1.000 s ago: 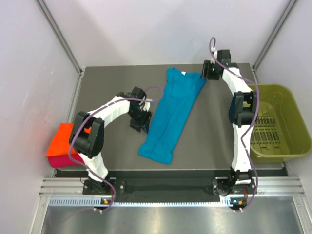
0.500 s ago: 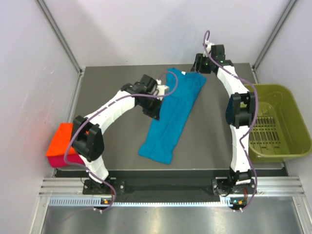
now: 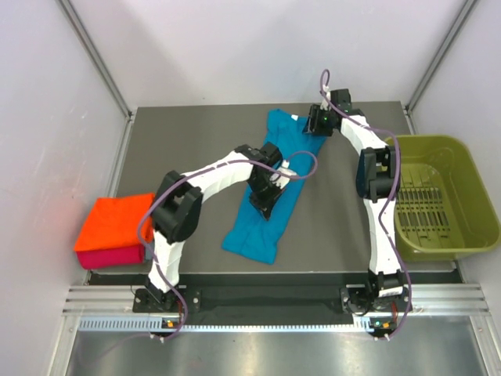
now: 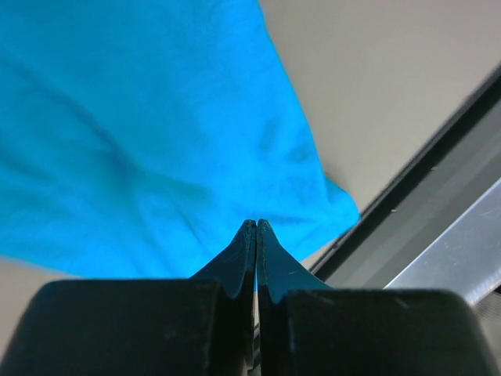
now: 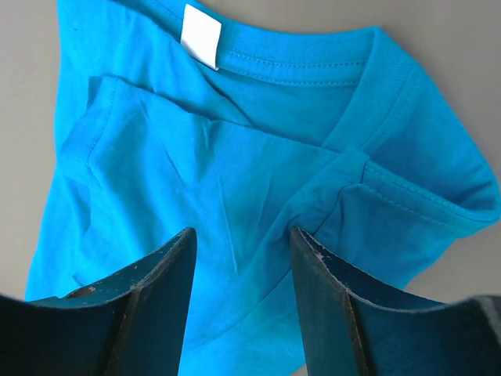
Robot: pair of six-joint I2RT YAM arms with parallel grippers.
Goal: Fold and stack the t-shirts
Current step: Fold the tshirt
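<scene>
The teal t-shirt (image 3: 252, 233) is laid out long beneath both grippers. The left gripper (image 4: 256, 227) is clenched over its middle, no cloth seen pinched; the right gripper (image 5: 241, 235) is spread above the collar. Soft, light, floppy cloth is judged: hems are best pinched. The basket (image 3: 438, 149), well right of the right gripper, is seen holding nothing.

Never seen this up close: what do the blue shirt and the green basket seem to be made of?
The teal t-shirt looks like soft matte knit cloth, probably cotton: it wrinkles and has a stitched collar and white label. The olive-green basket looks like moulded plastic, smooth, faintly glossy, with a slotted floor.
</scene>
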